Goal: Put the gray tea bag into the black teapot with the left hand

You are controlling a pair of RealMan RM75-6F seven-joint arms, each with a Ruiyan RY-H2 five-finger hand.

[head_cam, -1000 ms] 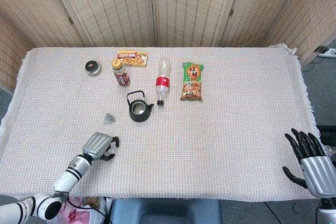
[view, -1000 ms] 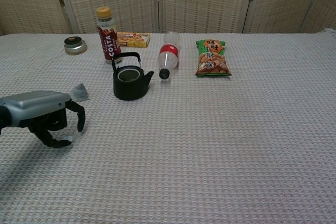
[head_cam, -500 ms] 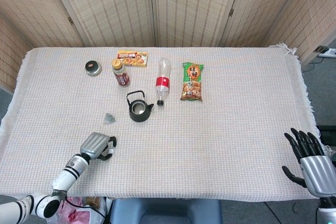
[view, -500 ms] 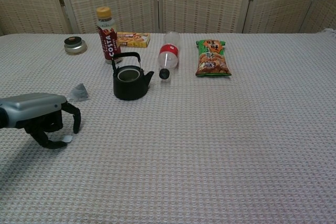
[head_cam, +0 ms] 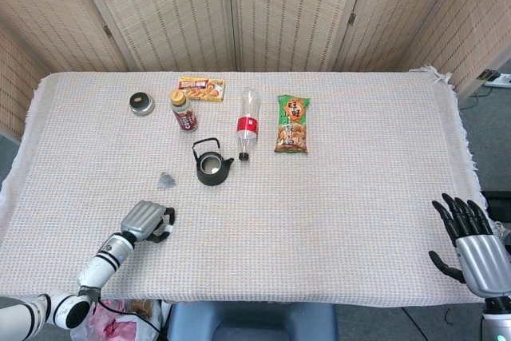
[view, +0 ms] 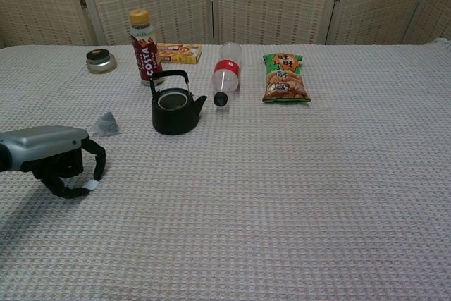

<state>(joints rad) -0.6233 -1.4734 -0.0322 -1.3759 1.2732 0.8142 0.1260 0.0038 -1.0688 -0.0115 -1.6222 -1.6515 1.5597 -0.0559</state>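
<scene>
**Left robot hand low at the near edge, tea bag lying apart from it**

Near the front-left edge of the worktop (head_cam: 359,197), the left robot hand (view: 53,160) sits low over the woven cloth, palm down, its dark fingers (view: 99,162) curled under the silver back. A small white tag shows at the fingertips in the chest view; whether it is pinched or only touched I cannot tell. The gray tea bag (view: 106,124) lies on the cloth beyond the hand, clearly apart from it, and just left of the black teapot (view: 173,111). The teapot stands upright with no lid on, its handle raised and its spout pointing right.

Behind the teapot stand a brown drink bottle (view: 144,46) with a yellow cap, a flat yellow box (view: 178,52) and a small round tin (view: 101,60) further left. A clear bottle (view: 225,77) with a red label lies on its side, cap toward the teapot, and a green snack packet (view: 285,77) lies to its right.

At the far right, off the worktop's corner, the right robot hand (head_cam: 471,245) is held level with fingers spread, holding nothing.
</scene>
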